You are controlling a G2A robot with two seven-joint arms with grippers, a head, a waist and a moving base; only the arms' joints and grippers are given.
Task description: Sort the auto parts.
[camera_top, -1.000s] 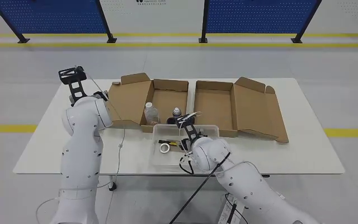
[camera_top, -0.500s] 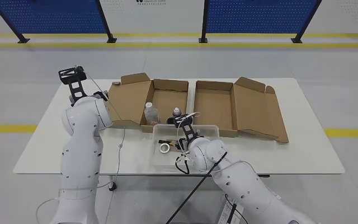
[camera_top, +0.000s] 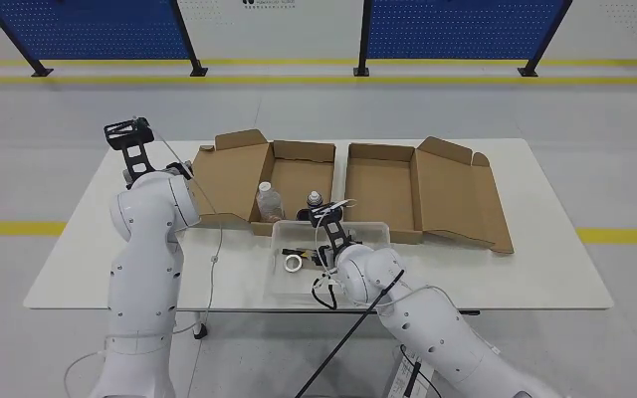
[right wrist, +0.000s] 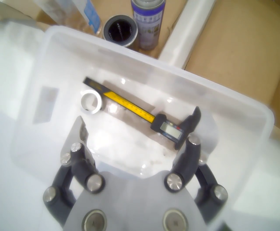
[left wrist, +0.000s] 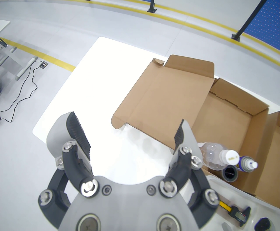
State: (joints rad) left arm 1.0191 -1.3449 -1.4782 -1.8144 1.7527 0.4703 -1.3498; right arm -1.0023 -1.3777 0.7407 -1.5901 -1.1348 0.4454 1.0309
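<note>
I'm seeing bright, even overhead light with no hard shadows. The table [left wrist: 102, 72] reads near blown-out white in the left wrist view. There's a soft shadow under the carton flap [left wrist: 161, 102], well apart from the bin [right wrist: 157, 65]. Small glare spots sit on the bin floor, just beside the caliper [right wrist: 140, 112]. The floor lines [left wrist: 196, 17] far beyond the bin bow hard at the lens edge.

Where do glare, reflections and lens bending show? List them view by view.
Right wrist view: small bright highlights dot the floor of the clear bin near the caliper. Left wrist view: the yellow floor lines bow into curves; the glossy table mirrors the cardboard box flap faintly. Top view: even light on the table.
</note>
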